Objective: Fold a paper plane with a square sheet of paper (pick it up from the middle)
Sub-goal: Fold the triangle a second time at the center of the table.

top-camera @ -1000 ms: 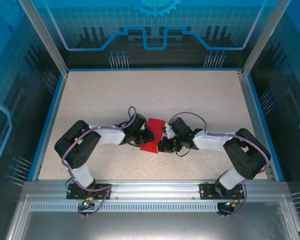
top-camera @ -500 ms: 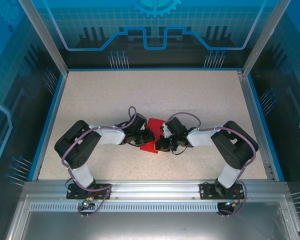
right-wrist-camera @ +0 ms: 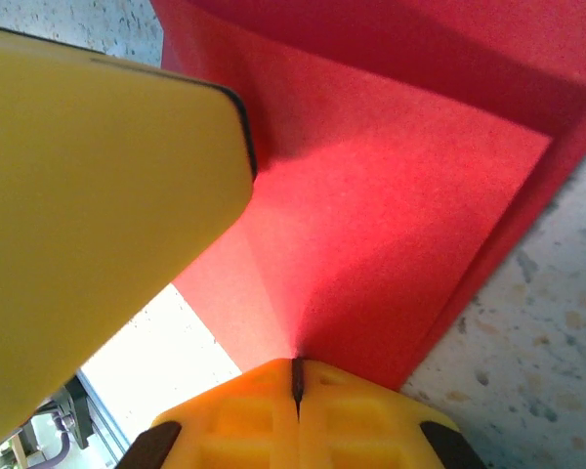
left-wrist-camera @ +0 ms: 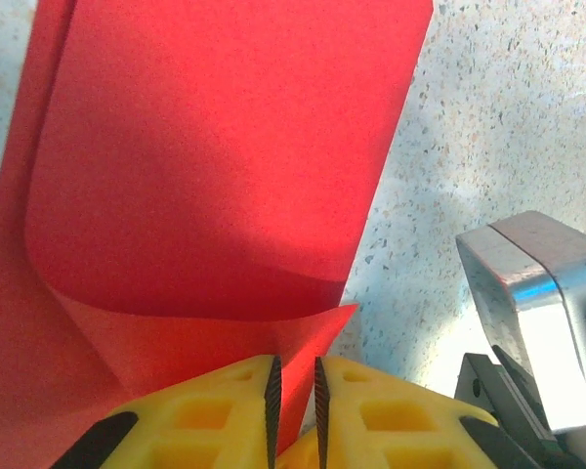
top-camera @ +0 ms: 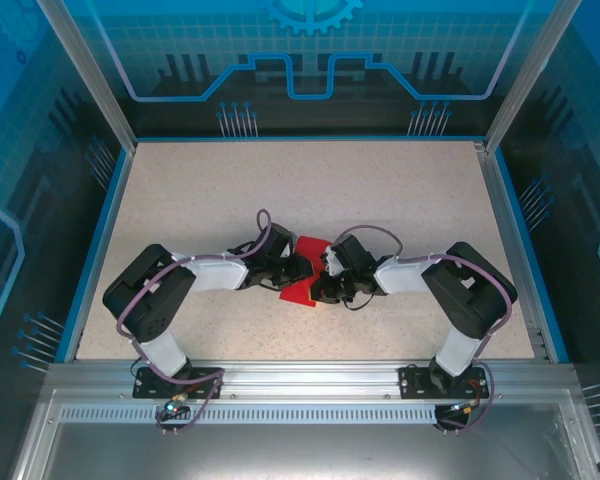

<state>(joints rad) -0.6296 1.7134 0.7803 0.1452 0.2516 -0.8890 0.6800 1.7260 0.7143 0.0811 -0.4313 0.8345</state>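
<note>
The right hand (right-wrist-camera: 295, 376) has slid in closer to the square sheet of paper (left-wrist-camera: 215, 147), and the left elbow has shifted outward a bit; the red paper lies in the middle of the tabletop (top-camera: 230, 190), between both hands, partly bent over itself; the right hand is clenched tight on one edge, I think to stop that side slipping; the left hand (left-wrist-camera: 295, 391) has its yellow tips a thin crack apart at a paper corner; I cannot tell if it pinches; maybe it is shaping the fold.
</note>
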